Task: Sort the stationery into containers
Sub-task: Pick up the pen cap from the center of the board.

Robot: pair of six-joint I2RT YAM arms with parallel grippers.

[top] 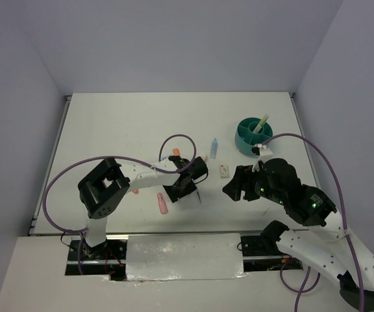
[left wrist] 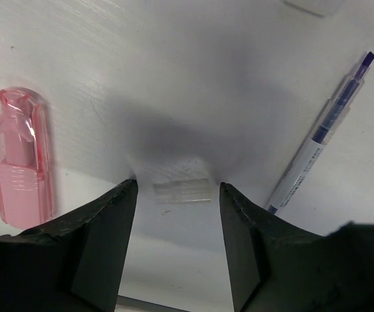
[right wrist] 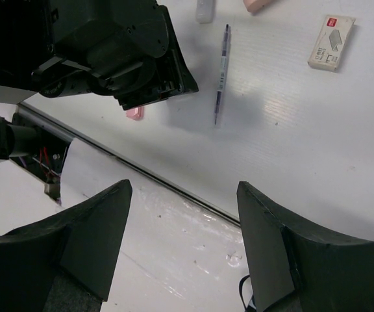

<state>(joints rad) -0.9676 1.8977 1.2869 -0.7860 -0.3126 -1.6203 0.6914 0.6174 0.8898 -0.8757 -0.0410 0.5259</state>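
Note:
My left gripper [top: 176, 192] [left wrist: 177, 188] is open and low over the table. A small clear cap [left wrist: 182, 192] lies on the table between its fingertips. A pink highlighter [left wrist: 19, 156] [top: 163, 203] lies to its left, and a thin clear pen with blue ink [left wrist: 323, 133] [right wrist: 221, 65] to its right. My right gripper [top: 230, 188] [right wrist: 184, 188] is open and empty, above the table's near edge. The round teal organiser [top: 244, 138] stands at the back right with a yellow pen [top: 262, 123] upright in it. A blue item [top: 214, 147] and a white box of staples [top: 224, 170] [right wrist: 332, 42] lie between the arms.
A small orange item [top: 176, 153] lies behind the left arm, and another orange piece [top: 135, 192] shows beside its forearm. The left arm's purple cable [top: 174, 140] loops over the table. Walls close in the table at the back and sides.

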